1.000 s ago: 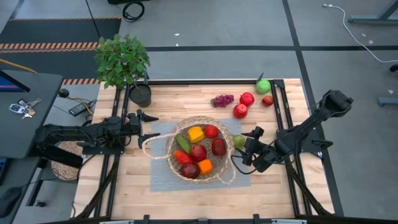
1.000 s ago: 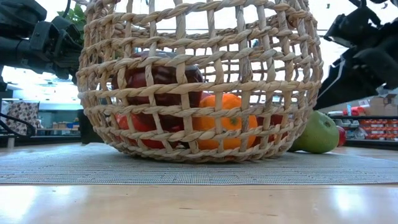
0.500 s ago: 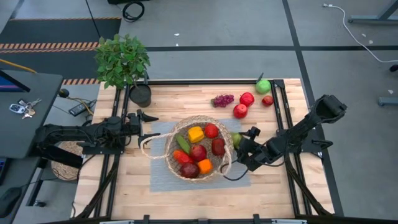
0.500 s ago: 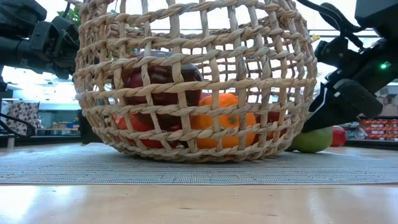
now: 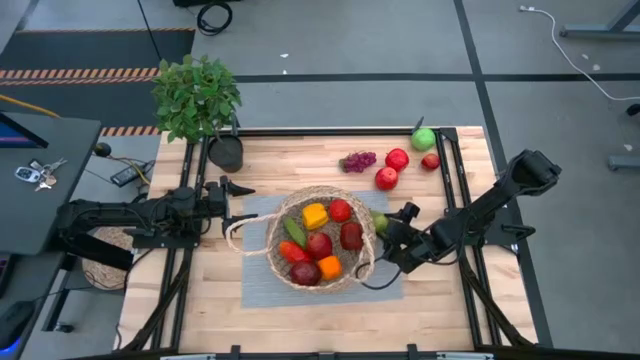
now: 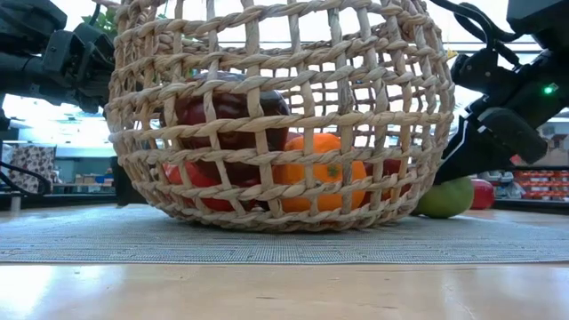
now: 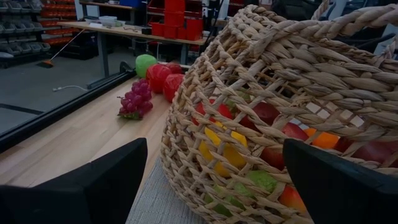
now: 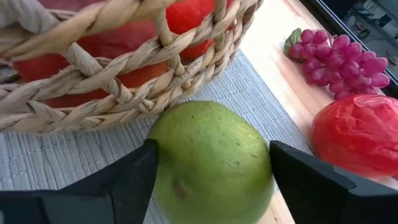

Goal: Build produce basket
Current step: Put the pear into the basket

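High view: I see the basket [image 5: 320,240] on the grey mat [image 5: 262,285] mid-table, loaded with a yellow pepper [image 5: 315,215], cucumber [image 5: 294,231] and several red and orange pieces. The right gripper [image 5: 388,229] is low at the basket's right rim, around a green fruit [image 5: 380,223] that's mostly hidden under it. Loose at the far side of the table: grape bunch [image 5: 358,161], three red pieces, a green apple [image 5: 424,139]. The left gripper [image 5: 238,201] sits just left of the basket handle [image 5: 244,236], fingers spread, holding nothing. A potted plant [image 5: 198,100] stands at the far left corner.

Low view: the basket wall [image 6: 276,116] fills most of the frame and blocks nearly everything behind it. The green fruit [image 6: 447,197] pokes out at its right base, top covered by the right arm. I can't see the fingertips here.

Left wrist view: the basket weave [image 7: 280,99] cuts off the right side; the grapes [image 7: 135,101] and red pieces [image 7: 163,76] lie beyond on the wood. Own fingers [image 7: 93,186] stand wide apart.

Right wrist view: the green fruit [image 8: 211,163] sits between both fingers [image 8: 124,180], on the mat beside the basket base [image 8: 124,81]. Both fingers look to be against its sides; I can't tell if the pinch is firm. Grapes [image 8: 339,56] and a red piece [image 8: 357,134] lie on the wood behind it.
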Controlling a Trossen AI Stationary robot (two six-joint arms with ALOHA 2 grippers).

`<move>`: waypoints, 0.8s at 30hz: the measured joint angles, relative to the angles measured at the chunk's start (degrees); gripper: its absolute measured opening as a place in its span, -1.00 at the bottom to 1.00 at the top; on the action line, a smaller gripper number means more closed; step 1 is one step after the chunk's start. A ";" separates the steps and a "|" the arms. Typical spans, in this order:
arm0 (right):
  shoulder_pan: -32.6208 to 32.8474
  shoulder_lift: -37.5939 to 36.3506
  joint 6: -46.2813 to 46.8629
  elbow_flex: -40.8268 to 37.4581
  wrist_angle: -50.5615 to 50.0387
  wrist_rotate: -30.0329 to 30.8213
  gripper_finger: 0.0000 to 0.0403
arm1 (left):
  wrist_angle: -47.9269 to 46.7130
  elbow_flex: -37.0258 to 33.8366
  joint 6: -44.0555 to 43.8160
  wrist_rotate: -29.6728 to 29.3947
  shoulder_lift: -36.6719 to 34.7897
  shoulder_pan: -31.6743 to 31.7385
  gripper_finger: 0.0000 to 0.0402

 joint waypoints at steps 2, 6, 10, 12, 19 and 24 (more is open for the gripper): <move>0.00 -0.94 -0.04 0.47 -2.02 -0.82 0.47 | 0.00 0.00 0.04 0.00 0.01 0.01 0.90; 0.00 -3.74 -0.03 3.06 -7.85 -3.05 0.36 | 0.00 0.00 0.04 0.00 0.02 0.00 0.90; 0.00 -6.18 -0.03 5.00 -10.43 -4.26 0.24 | 0.00 0.00 0.04 0.01 0.01 0.01 0.90; -0.06 -7.39 -1.18 5.05 -10.44 -5.73 0.20 | 0.00 0.00 0.00 0.01 0.01 0.02 0.90; 0.39 -9.51 -4.40 5.11 -9.81 -8.77 0.28 | 0.00 0.00 0.03 0.02 0.00 0.02 0.90; 0.52 -9.36 -7.72 5.11 -9.58 -11.32 0.51 | 0.00 0.00 0.00 0.02 0.02 0.02 0.90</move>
